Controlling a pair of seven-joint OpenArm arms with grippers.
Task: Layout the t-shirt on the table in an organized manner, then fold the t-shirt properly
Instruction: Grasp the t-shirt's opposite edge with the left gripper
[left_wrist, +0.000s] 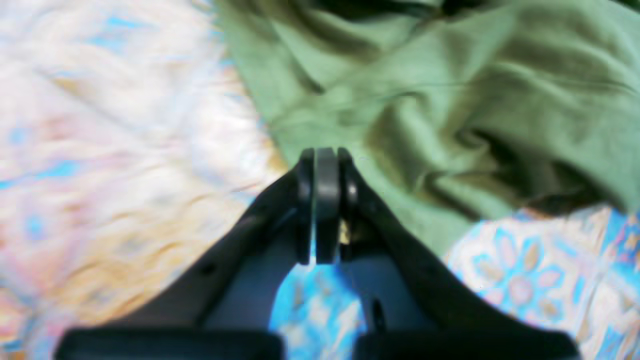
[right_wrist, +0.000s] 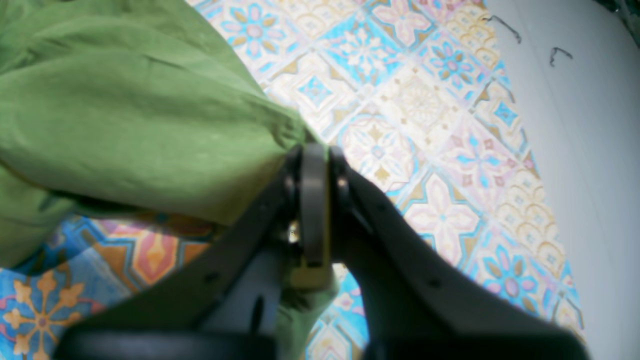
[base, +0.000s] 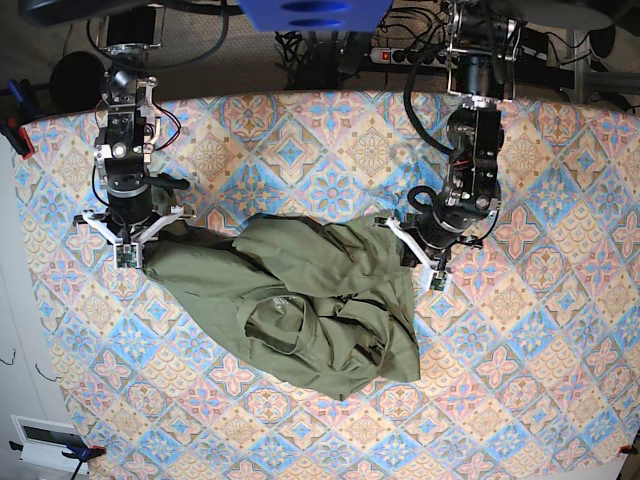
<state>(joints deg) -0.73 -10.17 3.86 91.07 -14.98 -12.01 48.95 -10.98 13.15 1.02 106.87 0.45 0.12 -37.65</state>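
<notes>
**Right end effector pinching the t-shirt's edge**

The right end effector (right_wrist: 314, 200) is clamping a bunched edge of the t-shirt (base: 300, 300) between closed jaws. The left end effector (left_wrist: 325, 200) is pressing its jaws together at the shirt's opposite edge, with no fabric between them. Between them the olive-green garment is lying crumpled and sagging on the tile-patterned counter (base: 520, 380), near its middle.

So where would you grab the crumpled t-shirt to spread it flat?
Grip the t-shirt at its two outer edges, one from each side. It lies bunched in the middle of the table, so pulling apart flattens it. The right end effector pinches one edge; the left end effector is shut at the other.
</notes>
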